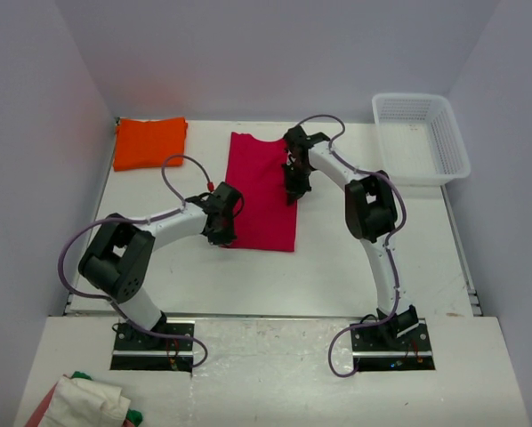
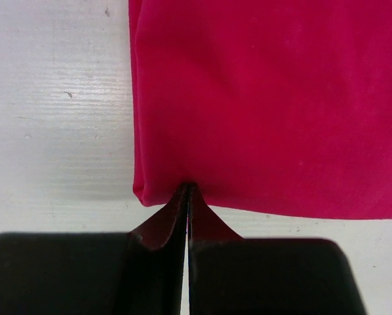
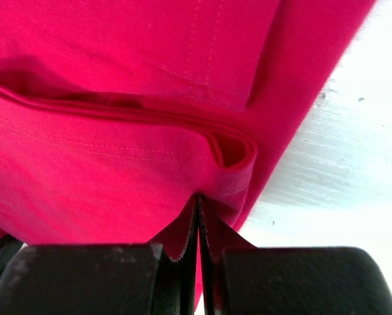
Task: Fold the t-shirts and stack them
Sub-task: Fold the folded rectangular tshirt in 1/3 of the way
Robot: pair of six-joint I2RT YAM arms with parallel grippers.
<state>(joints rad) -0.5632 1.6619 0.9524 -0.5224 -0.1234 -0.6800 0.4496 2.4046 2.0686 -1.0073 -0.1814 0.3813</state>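
The crimson-red t-shirt [image 1: 261, 191] lies mid-table, folded into a long strip that runs from far to near. My left gripper [image 1: 221, 229] is at its near left corner. In the left wrist view the gripper [image 2: 187, 188] is shut, its tips pinching the shirt's near hem [image 2: 261, 98]. My right gripper [image 1: 293, 189] is at the strip's right edge. In the right wrist view that gripper [image 3: 198, 198] is shut on folded layers of red cloth [image 3: 117, 164], which curl up just beyond the tips. The orange t-shirt [image 1: 149, 141] lies folded at the far left corner.
A white plastic basket [image 1: 422, 138] stands at the far right corner. A bundle of pale cloth [image 1: 84, 405] lies on the shelf in front of the left arm's base. White walls close in the table on the left, back and right.
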